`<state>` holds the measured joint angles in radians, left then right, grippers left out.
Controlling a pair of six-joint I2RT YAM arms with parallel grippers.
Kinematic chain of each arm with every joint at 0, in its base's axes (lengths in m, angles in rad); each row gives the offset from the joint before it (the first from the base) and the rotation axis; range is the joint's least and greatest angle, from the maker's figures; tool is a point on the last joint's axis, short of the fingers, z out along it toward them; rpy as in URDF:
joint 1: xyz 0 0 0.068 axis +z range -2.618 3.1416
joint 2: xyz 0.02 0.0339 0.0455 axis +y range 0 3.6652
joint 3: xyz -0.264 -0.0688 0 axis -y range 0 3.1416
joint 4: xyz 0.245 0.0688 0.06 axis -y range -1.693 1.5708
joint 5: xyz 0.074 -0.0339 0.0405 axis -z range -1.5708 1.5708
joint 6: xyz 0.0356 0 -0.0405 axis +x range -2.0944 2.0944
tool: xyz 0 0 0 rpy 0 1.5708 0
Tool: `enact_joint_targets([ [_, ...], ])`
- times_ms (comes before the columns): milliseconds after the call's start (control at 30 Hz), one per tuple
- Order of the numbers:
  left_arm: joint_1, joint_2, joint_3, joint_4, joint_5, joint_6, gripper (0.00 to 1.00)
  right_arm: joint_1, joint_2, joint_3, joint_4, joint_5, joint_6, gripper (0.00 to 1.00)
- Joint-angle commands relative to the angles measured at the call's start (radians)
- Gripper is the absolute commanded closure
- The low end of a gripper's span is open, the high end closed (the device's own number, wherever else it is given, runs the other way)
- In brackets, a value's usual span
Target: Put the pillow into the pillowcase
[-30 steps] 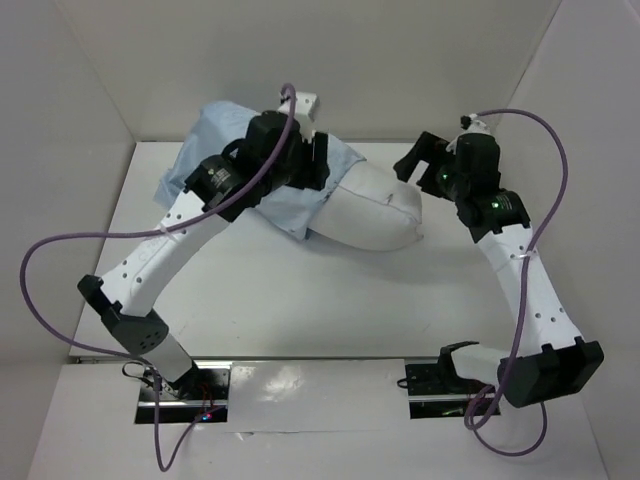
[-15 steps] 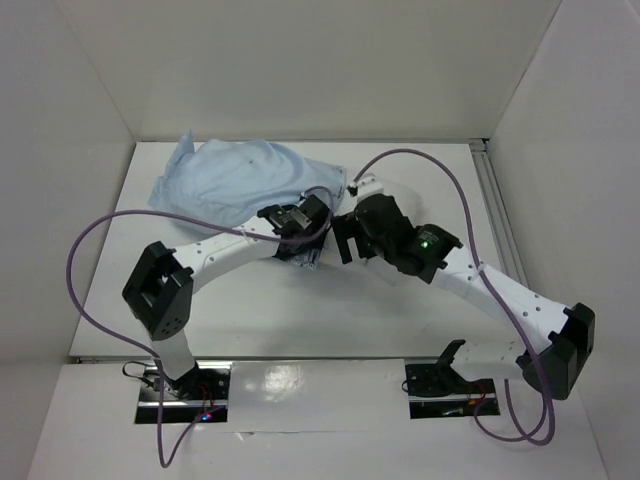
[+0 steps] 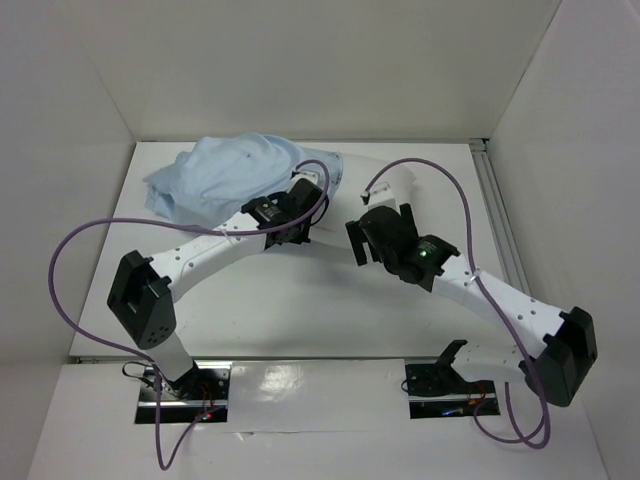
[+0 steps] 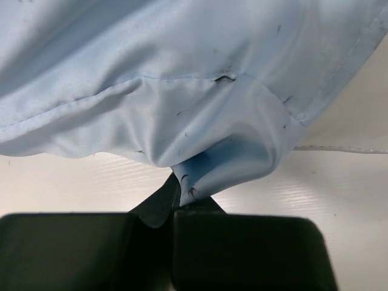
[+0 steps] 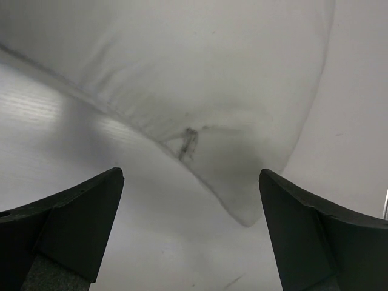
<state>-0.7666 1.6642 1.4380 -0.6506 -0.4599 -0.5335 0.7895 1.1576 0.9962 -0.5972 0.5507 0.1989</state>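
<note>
The light blue pillowcase (image 3: 240,172) lies bunched at the back left of the table. The white pillow (image 3: 395,188) pokes out of its right side. My left gripper (image 3: 300,218) is at the pillowcase's near right edge, shut on a fold of the blue fabric (image 4: 200,176). In the left wrist view the left gripper (image 4: 176,203) has its jaws pressed together on that fold. My right gripper (image 3: 368,226) stands open just in front of the pillow's corner (image 5: 212,97). In the right wrist view both fingers (image 5: 79,218) are spread wide over the table and hold nothing.
White walls close in the table (image 3: 300,300) at the back and on both sides. Purple cables (image 3: 70,270) loop off both arms over the left and right. A metal rail (image 3: 497,215) runs along the right edge.
My left jaws have closed on the pillowcase edge and moved down. The right gripper has moved down and to the left, and the pillow's white end now shows beside the pillowcase.
</note>
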Motion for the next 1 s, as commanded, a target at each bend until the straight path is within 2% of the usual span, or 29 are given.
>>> enact_joint_targets([
  [0,0.000,-0.060,0.021,0.035,-0.036,-0.010,1.00,-0.080,0.072,-0.011,0.160,0.022,-0.035,0.00],
  [67,0.000,-0.084,0.048,0.035,-0.007,-0.010,1.00,-0.116,0.134,-0.011,0.198,-0.032,-0.035,0.04],
  [100,0.000,-0.084,0.059,0.035,-0.006,0.000,1.00,-0.134,0.152,-0.011,0.218,-0.070,-0.050,0.16],
  [133,0.000,-0.101,0.071,0.035,0.006,0.000,1.00,-0.148,0.168,0.013,0.211,-0.149,-0.050,0.36],
  [167,0.000,-0.124,0.108,0.014,0.016,0.013,1.00,-0.148,0.181,0.050,0.183,-0.167,-0.050,0.86],
  [200,0.000,-0.138,0.130,0.002,0.017,0.030,1.00,-0.148,0.182,0.115,0.141,-0.210,-0.038,1.00],
  [300,-0.020,-0.203,0.244,-0.058,0.036,0.067,1.00,-0.105,0.101,0.235,0.042,-0.305,-0.014,1.00],
  [333,-0.029,-0.219,0.280,-0.075,0.049,0.090,1.00,-0.096,0.081,0.328,-0.037,-0.386,-0.013,1.00],
  [433,-0.039,-0.256,0.439,-0.130,0.148,0.141,1.00,-0.084,0.033,0.508,-0.215,-0.489,0.065,1.00],
  [533,-0.039,-0.268,0.605,-0.185,0.265,0.153,1.00,-0.093,0.022,0.609,-0.327,-0.543,0.158,1.00],
  [600,-0.028,-0.230,0.674,-0.205,0.329,0.153,1.00,-0.125,0.022,0.610,-0.386,-0.604,0.194,1.00],
  [667,-0.008,-0.181,0.746,-0.219,0.375,0.153,1.00,-0.166,0.013,0.556,-0.365,-0.635,0.220,1.00],
  [733,0.016,-0.086,0.786,-0.236,0.408,0.153,1.00,-0.215,0.023,0.501,-0.354,-0.606,0.220,1.00],
  [833,0.027,0.049,0.821,-0.247,0.380,0.153,1.00,-0.399,0.065,0.380,-0.277,-0.606,0.220,1.00],
  [867,0.036,0.087,0.838,-0.247,0.351,0.153,1.00,-0.509,0.076,0.319,-0.248,-0.606,0.220,1.00],
  [900,0.036,0.126,0.861,-0.271,0.286,0.153,0.96,-0.568,0.088,0.291,-0.186,-0.606,0.220,1.00],
  [933,0.046,0.162,0.889,-0.291,0.285,0.153,0.82,-0.626,0.112,0.268,-0.158,-0.594,0.220,1.00],
  [967,0.046,0.230,0.962,-0.319,0.285,0.153,0.41,-0.721,0.123,0.230,-0.098,-0.603,0.237,0.88],
])
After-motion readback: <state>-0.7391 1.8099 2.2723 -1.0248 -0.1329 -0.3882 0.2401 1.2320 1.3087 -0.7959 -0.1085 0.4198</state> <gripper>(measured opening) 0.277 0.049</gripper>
